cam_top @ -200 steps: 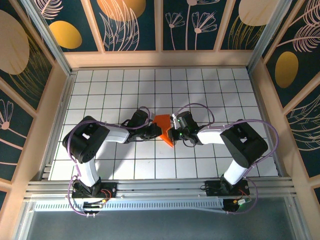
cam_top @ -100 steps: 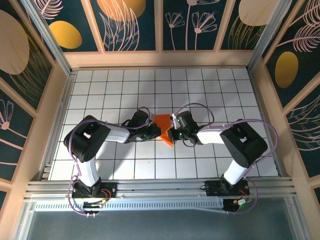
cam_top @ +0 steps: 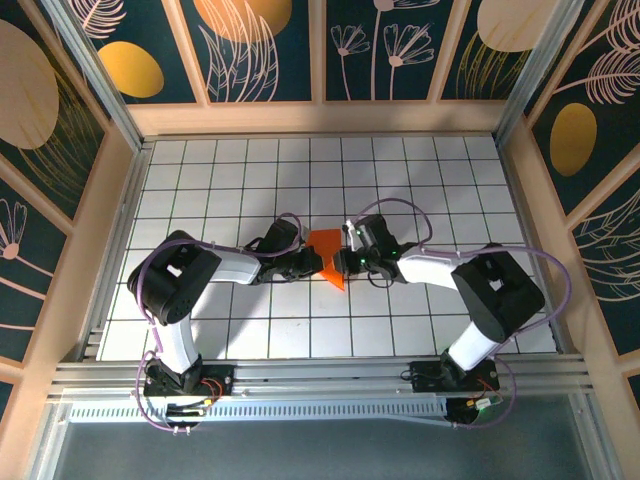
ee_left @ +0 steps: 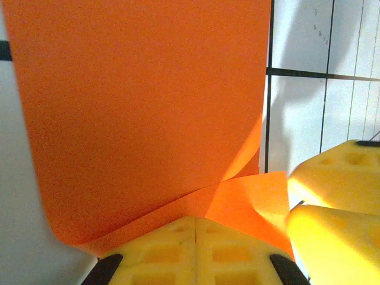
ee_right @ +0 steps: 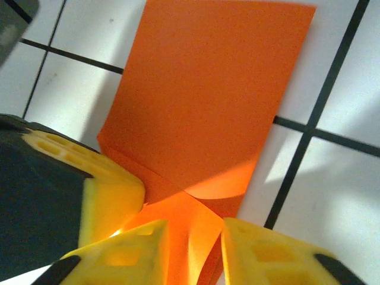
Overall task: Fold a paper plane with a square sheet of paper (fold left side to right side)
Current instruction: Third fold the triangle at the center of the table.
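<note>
Bright orange paper sheet point(cam_top: 326, 250), thin and partly folded, lies near the middle of the white grid-tiled counter point(cam_top: 230, 170). From above it looks like a wedge: a broad edge toward 12 o'clock and a narrow point toward 5 o'clock. In the wrist views a wide flat panel spreads away from the fingers. Creased, overlapping layers bunch up at its near end, and one edge there curls upward.

At the sheet's 8 o'clock side the left gripper point(ee_left: 196, 227) has its yellow fingers pressed together with no gap. The folded near edge of the orange paper sheet is pinched between them. At the 4 o'clock side the right gripper point(ee_right: 193, 230) stands partly apart. A creased flap of the paper runs through the gap between its two yellow fingers, and I cannot tell whether either finger touches it. The two grippers sit just beside each other, tip to tip across the paper.

Both arms reach in low from 6 o'clock, trailing purple cables point(cam_top: 392, 211). Dark blue wall panels with pale flower drawings point(cam_top: 270, 50) border the counter.
</note>
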